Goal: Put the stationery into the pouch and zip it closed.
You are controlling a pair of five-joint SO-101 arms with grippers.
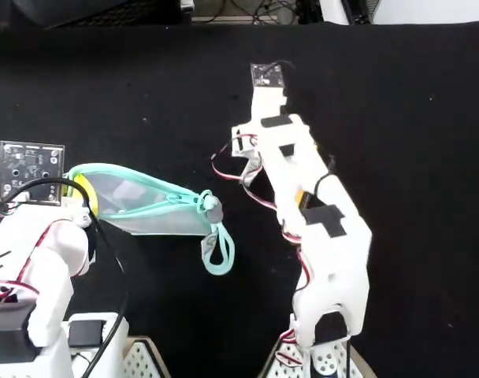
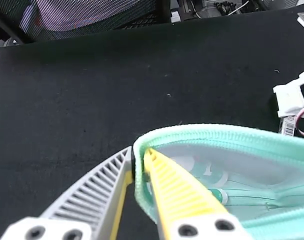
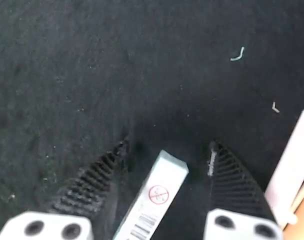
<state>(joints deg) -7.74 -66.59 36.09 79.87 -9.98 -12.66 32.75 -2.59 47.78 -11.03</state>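
Your left gripper (image 2: 138, 152) is pinching the rim of the pouch (image 1: 145, 209), yellow finger inside the mouth and grey finger outside, holding that end open. Your right gripper (image 3: 168, 147) is standing wide, well apart from the pouch and beyond its zip pull (image 1: 212, 206). Its jaws are straddling a white boxed stick (image 3: 157, 190) lying on the table (image 3: 67, 60), neither jaw touching it. Something pale and green is showing through the pouch wall, but you cannot tell what. By my judgement you are working partway through: this piece is waiting to be gripped and carried in, and the zipping is not yet begun.
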